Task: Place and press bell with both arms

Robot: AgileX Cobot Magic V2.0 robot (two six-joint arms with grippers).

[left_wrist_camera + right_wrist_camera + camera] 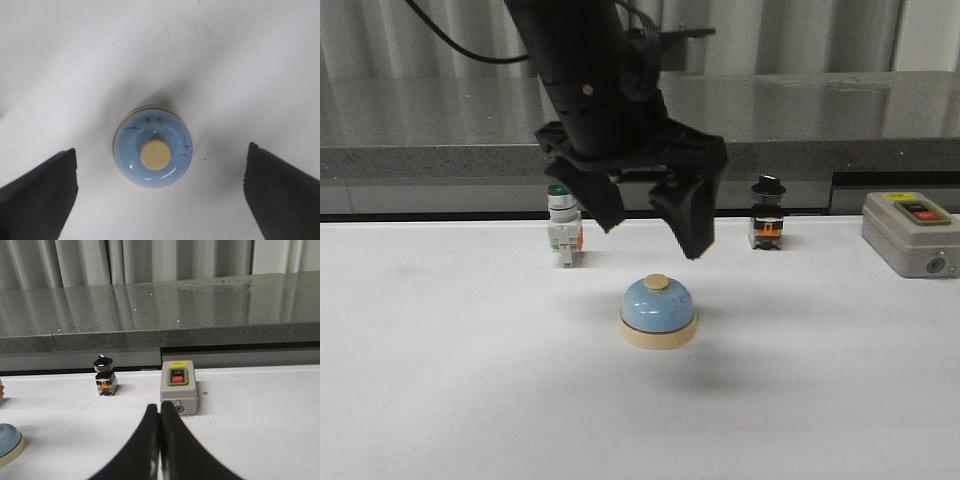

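The light-blue bell with cream base and cream knob stands upright on the white table, centre of the front view. My left gripper hangs open just above and behind it, touching nothing. In the left wrist view the bell lies between the two wide-apart fingertips, seen from above. My right gripper is shut and empty, well above the table; it does not show in the front view. The bell's edge shows at the side of the right wrist view.
A green-capped white switch stands behind the bell on the left, a black-capped switch on the right. A grey on/off box sits far right, also ahead of the right gripper. A grey counter ledge runs along the back.
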